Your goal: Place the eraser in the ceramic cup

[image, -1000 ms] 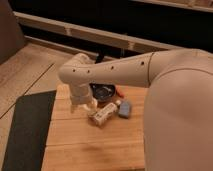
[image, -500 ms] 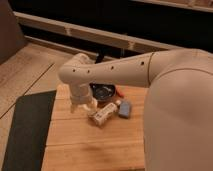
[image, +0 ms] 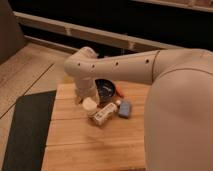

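The ceramic cup (image: 90, 106) is a small cream-white cup standing upright on the wooden table (image: 95, 145), left of centre. My arm bends at the elbow and comes straight down onto it. The gripper (image: 88, 97) hangs directly above the cup's rim, largely hidden behind the wrist. The eraser is hidden from view; no dark block shows on the table.
A wide dark bowl (image: 106, 89) sits just behind the cup. A white bottle (image: 105, 114) lies on its side right of the cup, and a blue-grey squarish object (image: 124, 108) lies beside it. A black mat (image: 27, 130) covers the floor to the left.
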You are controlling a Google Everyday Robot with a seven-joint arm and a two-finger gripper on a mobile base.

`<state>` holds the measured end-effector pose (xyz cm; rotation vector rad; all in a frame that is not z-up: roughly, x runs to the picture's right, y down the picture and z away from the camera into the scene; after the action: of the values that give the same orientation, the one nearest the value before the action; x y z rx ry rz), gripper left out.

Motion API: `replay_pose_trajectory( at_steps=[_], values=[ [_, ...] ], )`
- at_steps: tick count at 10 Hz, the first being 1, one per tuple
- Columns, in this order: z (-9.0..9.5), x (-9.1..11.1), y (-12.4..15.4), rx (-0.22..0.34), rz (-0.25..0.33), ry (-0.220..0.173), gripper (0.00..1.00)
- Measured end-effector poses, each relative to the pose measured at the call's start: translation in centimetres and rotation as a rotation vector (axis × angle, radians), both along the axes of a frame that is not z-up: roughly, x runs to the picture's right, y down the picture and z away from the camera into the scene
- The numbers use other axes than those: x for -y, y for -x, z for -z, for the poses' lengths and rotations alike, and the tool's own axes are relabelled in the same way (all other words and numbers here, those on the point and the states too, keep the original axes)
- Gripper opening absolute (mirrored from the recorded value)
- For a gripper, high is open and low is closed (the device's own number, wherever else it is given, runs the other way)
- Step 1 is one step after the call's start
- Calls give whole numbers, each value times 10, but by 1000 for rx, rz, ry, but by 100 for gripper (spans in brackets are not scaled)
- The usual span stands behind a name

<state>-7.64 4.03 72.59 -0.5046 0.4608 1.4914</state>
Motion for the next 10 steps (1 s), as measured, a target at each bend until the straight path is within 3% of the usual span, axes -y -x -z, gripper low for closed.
replay_pose_trajectory(
  at_steps=[1,4,7,10],
  values=[
    [-16,40,-19,14,24,-63,65],
    [-46,94,-18,117,111,-133,65],
    [-65,117,4,222,168,-153,65],
    [-84,115,57,369,241,-121,65]
  ],
)
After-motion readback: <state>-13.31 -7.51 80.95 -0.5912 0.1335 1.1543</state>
